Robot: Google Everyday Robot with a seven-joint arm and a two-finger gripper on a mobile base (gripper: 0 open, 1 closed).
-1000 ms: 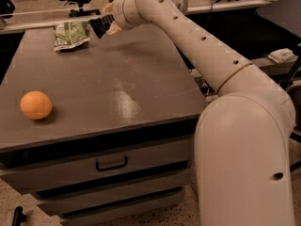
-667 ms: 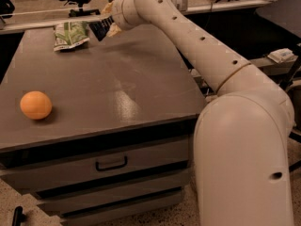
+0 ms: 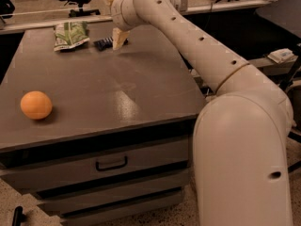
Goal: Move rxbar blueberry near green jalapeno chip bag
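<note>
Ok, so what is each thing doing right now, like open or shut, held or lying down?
Small flat dark navy-blue rxbar blueberry: lying on the grey table beside the bag, not gripped.
Crinkled green-and-white jalapeno chip bag: lying near the table's far edge.
Round orange fruit: resting at the front left.
Gripper: open, over the bar's right end.
Grey top drawer: shut.

Nothing legible on my feed. rxbar blueberry [image 3: 103, 44]: wrapper print too small to read. green jalapeno chip bag [image 3: 70, 34]: pattern only, no words made out. claw [image 3: 110, 18], fingers spread, hangs over the surface [image 3: 94, 88] at the bar.
</note>
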